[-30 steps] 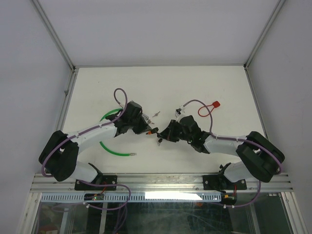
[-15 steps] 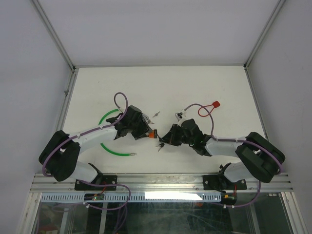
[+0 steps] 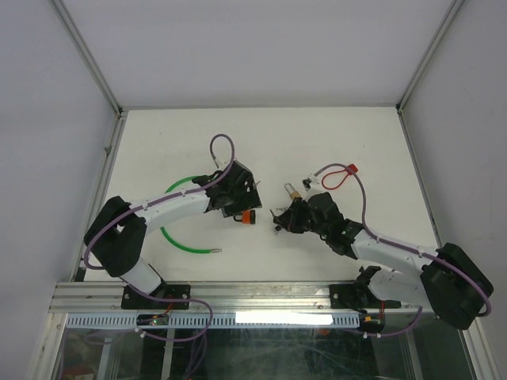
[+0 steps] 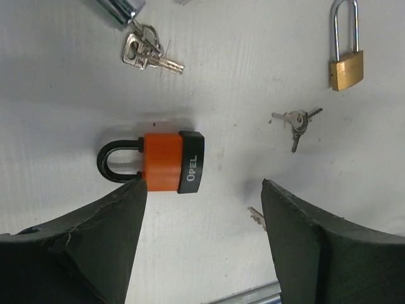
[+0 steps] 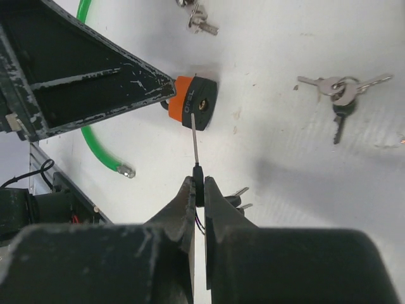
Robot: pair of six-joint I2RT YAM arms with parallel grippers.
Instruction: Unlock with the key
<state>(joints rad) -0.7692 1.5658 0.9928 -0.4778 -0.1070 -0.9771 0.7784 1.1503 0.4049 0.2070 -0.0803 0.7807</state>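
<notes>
The orange padlock (image 4: 166,163) lies flat on the white table (image 3: 261,134), a little left of its middle, black shackle pointing left and black base pointing right in the left wrist view. The left gripper (image 4: 202,190) hangs right over it with jaws spread wide and gripping nothing; one fingertip (image 4: 130,196) sits at the padlock's near-left corner, the other well off to its right. The right gripper (image 5: 198,187) comes in from the right with its jaws pinched tight on the black head of a key (image 5: 194,147). The key's thin blade points at the padlock's black base, where the keyhole shows. In the right wrist view the blade's tip reaches the edge of that base, but I cannot tell whether it touches. A brass padlock (image 4: 346,63) lies farther right, and a small key bunch (image 4: 296,120) between it and the orange one. Another key bunch (image 4: 149,52) lies at the far left of the left wrist view. A green cable (image 3: 178,237) curves under the left arm, and a red tag (image 3: 352,168) lies far right.
</notes>
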